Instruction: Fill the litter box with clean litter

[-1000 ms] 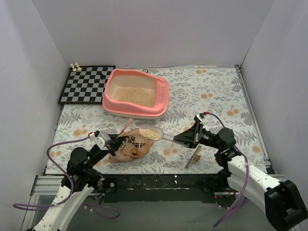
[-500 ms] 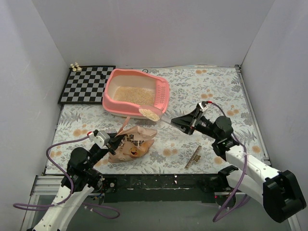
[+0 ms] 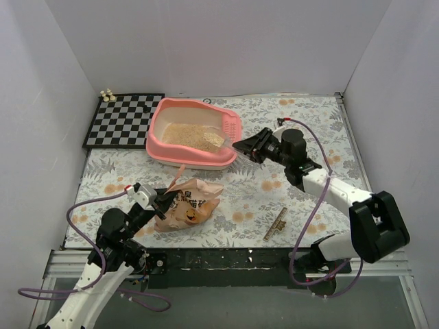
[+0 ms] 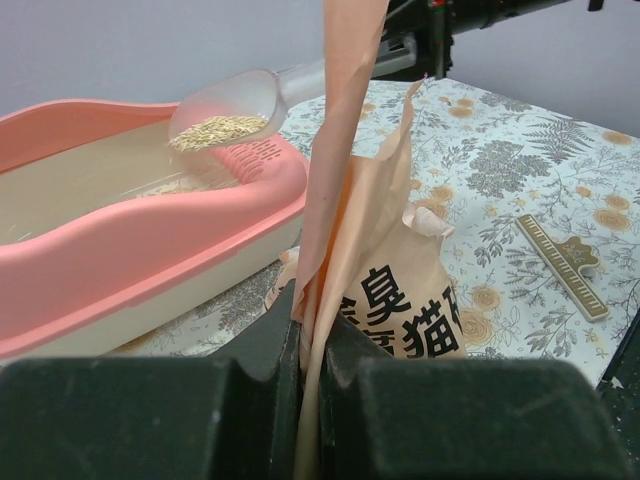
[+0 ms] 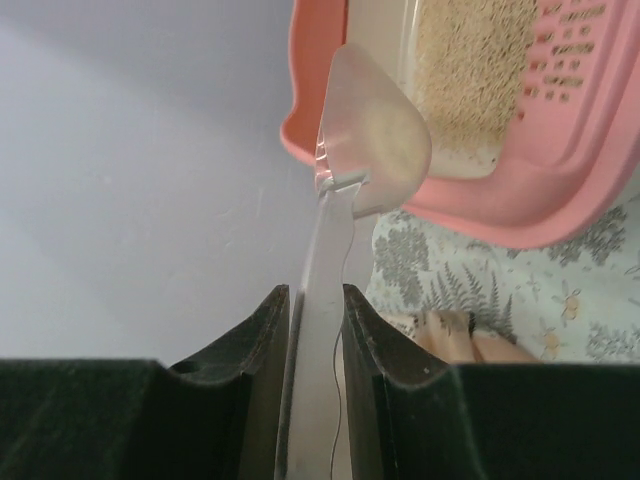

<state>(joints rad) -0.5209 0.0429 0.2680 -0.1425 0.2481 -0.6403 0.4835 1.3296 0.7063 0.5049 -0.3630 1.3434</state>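
The pink litter box (image 3: pixel 159 145) stands at the back left with pale beige clean litter (image 3: pixel 191 136) inside. My right gripper (image 3: pixel 240 146) is shut on the handle of a translucent scoop (image 3: pixel 222 139). The scoop is held over the box's slotted grille end and carries litter (image 4: pixel 220 131). In the right wrist view the scoop (image 5: pixel 375 140) hangs above the box rim (image 5: pixel 560 190). My left gripper (image 3: pixel 163 201) is shut on the edge of the tan printed bag (image 3: pixel 190 209) and holds it upright. The bag also shows in the left wrist view (image 4: pixel 400 290).
A checkerboard (image 3: pixel 123 120) lies left of the box, with small pale pieces (image 3: pixel 106 94) at its far corner. A brown ruler-like strip (image 3: pixel 276 223) lies on the floral cloth near the front right. White walls close in three sides.
My right arm has carried the filled scoop from beside the bag back to over the litter box's grille end. The left gripper and the bag have stayed put.
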